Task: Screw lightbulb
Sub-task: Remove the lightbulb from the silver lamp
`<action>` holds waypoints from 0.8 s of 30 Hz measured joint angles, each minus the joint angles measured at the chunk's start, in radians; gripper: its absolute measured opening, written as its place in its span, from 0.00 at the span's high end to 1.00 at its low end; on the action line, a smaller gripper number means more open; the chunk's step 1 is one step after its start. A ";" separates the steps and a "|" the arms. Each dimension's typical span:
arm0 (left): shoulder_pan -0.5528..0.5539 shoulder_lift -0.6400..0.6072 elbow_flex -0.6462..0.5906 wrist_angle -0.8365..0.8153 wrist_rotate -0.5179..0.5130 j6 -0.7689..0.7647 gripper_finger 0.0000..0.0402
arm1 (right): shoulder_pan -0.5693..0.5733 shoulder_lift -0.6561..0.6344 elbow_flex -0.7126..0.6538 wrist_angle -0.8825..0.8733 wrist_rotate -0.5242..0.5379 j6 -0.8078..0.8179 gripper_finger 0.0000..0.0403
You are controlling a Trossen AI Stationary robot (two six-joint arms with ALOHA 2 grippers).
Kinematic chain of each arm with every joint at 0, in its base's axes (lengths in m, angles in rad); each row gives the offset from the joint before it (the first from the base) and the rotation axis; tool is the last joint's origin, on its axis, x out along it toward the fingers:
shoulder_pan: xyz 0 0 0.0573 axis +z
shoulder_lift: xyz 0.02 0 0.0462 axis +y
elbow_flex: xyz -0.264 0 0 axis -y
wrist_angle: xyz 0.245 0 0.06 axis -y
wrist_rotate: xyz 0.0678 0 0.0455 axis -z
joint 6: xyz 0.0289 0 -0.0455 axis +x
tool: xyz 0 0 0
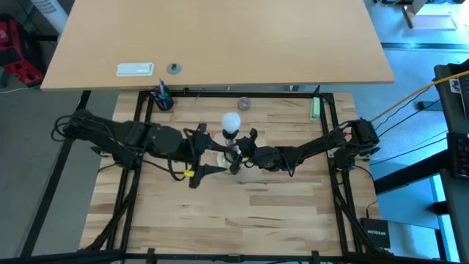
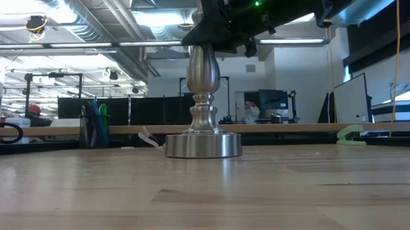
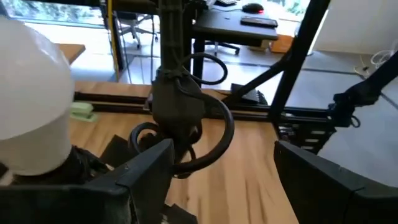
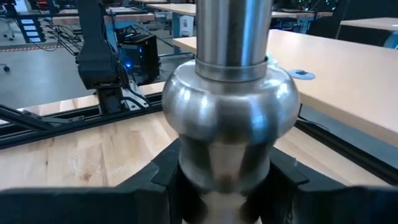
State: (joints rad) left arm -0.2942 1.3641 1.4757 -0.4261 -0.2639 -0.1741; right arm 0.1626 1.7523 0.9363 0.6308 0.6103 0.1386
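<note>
The white frosted lightbulb (image 1: 231,121) sits in the dark socket on top of the silvery stand (image 2: 203,144), whose round base rests on the wooden table. The lightbulb also shows large in the left wrist view (image 3: 31,93). My right gripper (image 4: 224,180) comes in from the table's right and is shut on the stand's stem. My left gripper (image 3: 230,180) comes in from the left and is open. The bulb lies outside its gap, beside one finger (image 3: 146,171). In the high view the two grippers (image 1: 212,152) (image 1: 238,155) meet at the table's middle. My right gripper pinches the stand's upper stem (image 4: 224,165) between its two fingers, just under a round bulge. The fingers (image 4: 165,180) come level from the table's right and lie across the stem. The stand is upright with its base (image 2: 203,144) flat on the table.
A small greyish knob (image 1: 244,103), a cup of pens (image 1: 163,99) and a green clamp (image 1: 315,108) lie along the table's far rail. A second tabletop (image 1: 220,37) stands beyond. Black frame rails (image 1: 337,147) run along both sides.
</note>
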 joint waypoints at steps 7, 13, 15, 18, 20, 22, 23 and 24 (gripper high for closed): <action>-0.011 -0.052 0.001 -0.023 -0.148 0.043 0.34 | 0.000 0.000 0.000 -0.003 -0.003 0.012 0.66; 0.045 -0.082 0.002 -0.049 -0.378 0.051 0.34 | 0.000 0.000 0.000 -0.002 -0.004 0.012 0.66; 0.071 -0.077 0.002 -0.038 -0.347 0.050 0.34 | 0.000 0.000 0.000 -0.002 -0.004 0.012 0.66; 0.097 -0.064 0.002 -0.022 -0.267 0.039 0.34 | 0.000 0.000 0.000 -0.001 -0.004 0.012 0.66; 0.098 -0.056 0.001 -0.016 -0.216 0.023 0.34 | 0.000 0.000 0.000 -0.001 -0.004 0.012 0.66; 0.085 -0.058 0.001 -0.003 -0.147 0.013 0.34 | 0.001 0.000 -0.001 -0.002 -0.001 0.011 0.66; 0.075 -0.059 0.001 0.011 -0.106 0.012 0.34 | 0.001 0.000 -0.001 -0.002 0.000 0.010 0.66; 0.063 -0.060 0.002 0.032 -0.056 0.015 0.34 | 0.001 0.000 -0.001 -0.001 -0.002 0.010 0.66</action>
State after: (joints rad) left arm -0.2312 1.3045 1.4773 -0.3942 -0.3201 -0.1587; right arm 0.1631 1.7519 0.9356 0.6295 0.6088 0.1488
